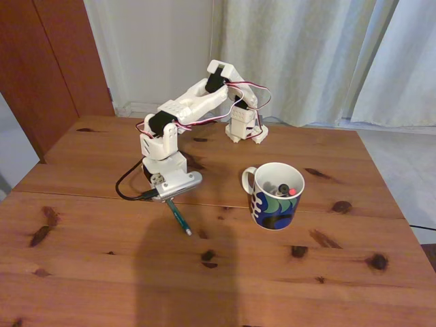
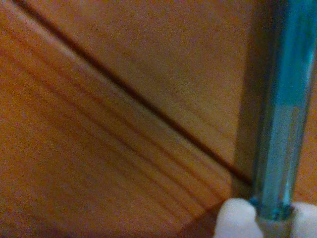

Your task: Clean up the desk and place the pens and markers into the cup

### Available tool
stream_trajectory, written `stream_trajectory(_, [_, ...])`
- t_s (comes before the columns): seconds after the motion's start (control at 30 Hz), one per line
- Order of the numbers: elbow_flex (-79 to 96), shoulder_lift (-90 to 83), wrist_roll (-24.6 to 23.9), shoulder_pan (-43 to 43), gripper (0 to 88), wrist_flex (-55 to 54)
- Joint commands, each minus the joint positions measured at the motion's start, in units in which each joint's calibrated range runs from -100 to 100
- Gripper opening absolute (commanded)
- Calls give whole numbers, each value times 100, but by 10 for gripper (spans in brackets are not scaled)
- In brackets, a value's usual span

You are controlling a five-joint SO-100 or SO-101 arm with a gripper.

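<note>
I have the teal pen point(image 1: 178, 217) pinched in the gripper point(image 1: 168, 197), jaws closed on one end; in the wrist view the barrel point(image 2: 282, 124) rises from between the white fingertips point(image 2: 235, 218). It lies about flat on the desk point(image 1: 102, 272), left of the cup point(image 1: 274, 196). I judge it light, stiff and smooth, so it may swivel or slip in a pinch this near one end; a hold nearer mid-barrel would be steadier. It is thin, translucent teal with a pale tip. The cup already holds a dark stick and a red-tipped one.
</note>
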Motion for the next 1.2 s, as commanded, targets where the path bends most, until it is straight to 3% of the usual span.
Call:
stream_trajectory(0.0, [185,-921,-400,-149,8,-101])
stream_trajectory(0.37, [2728,-3826,-1573,-816,8,-479])
stream_trajectory(0.6, [5136,-5655,-2521,-1250,8,-2819])
stream_trajectory(0.87, [7381,-7103,-3035,-1588,8,-5021])
stream_trajectory(1.17, [8436,-8319,-3522,-2256,8,-6699])
